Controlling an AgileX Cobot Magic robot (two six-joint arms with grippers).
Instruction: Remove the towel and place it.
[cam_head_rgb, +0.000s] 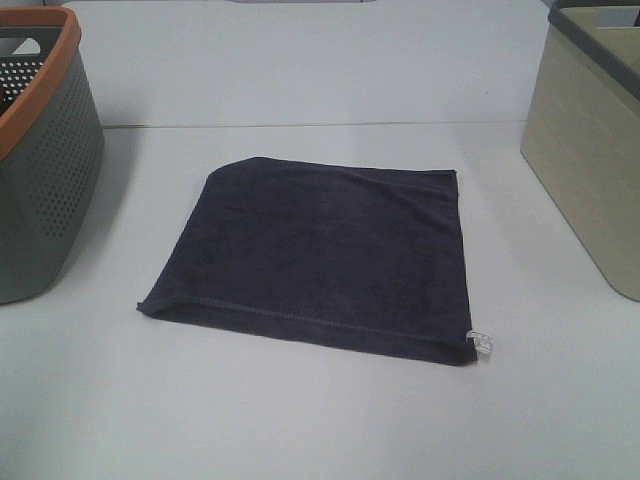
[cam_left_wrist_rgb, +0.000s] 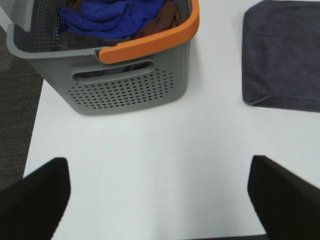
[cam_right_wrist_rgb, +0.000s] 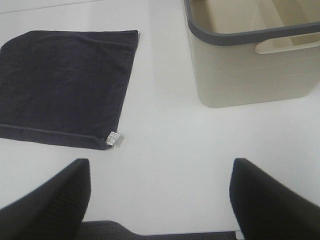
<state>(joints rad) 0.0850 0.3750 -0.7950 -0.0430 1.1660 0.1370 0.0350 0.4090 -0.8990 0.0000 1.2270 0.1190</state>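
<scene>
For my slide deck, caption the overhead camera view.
Dark towel lies flat on white table, between orange-rimmed grey basket and beige bin.

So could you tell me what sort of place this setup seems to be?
Probably a lab bench staged for laundry sorting: a dark navy-grey terry towel lies flat on a plain white table, between a grey perforated basket with an orange rim holding clothes and a beige plastic bin.
</scene>
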